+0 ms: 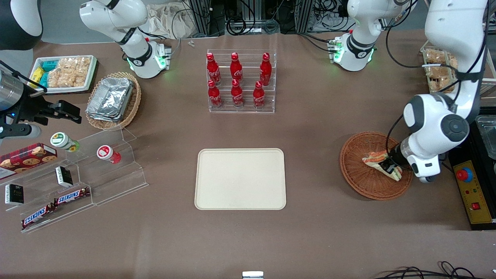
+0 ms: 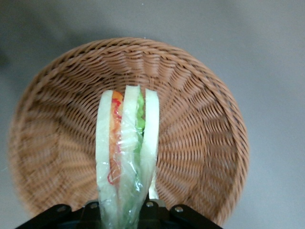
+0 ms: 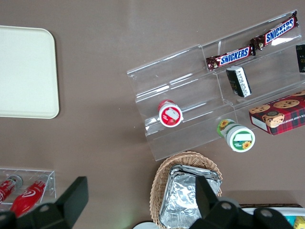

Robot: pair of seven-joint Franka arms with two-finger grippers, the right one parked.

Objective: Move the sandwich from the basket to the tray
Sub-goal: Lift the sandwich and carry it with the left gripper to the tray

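Observation:
The sandwich (image 1: 376, 159) is a plastic-wrapped wedge of white bread with orange-red and green filling. It is held just above the round reddish-brown wicker basket (image 1: 362, 182) at the working arm's end of the table. My left gripper (image 1: 391, 167) is shut on the sandwich's narrow end. In the left wrist view the sandwich (image 2: 127, 157) stands on edge between the fingers, its wide end over the basket's (image 2: 200, 124) floor. The cream-beige tray (image 1: 240, 179) lies bare at the table's middle, nearer the front camera than the bottle rack.
A clear rack of red cola bottles (image 1: 241, 82) stands farther back than the tray. Toward the parked arm's end are an oval wicker basket with foil containers (image 1: 113, 100), a white snack tray (image 1: 64, 73) and an acrylic stand (image 1: 83, 182) with snacks. A control box (image 1: 474, 193) lies beside the round basket.

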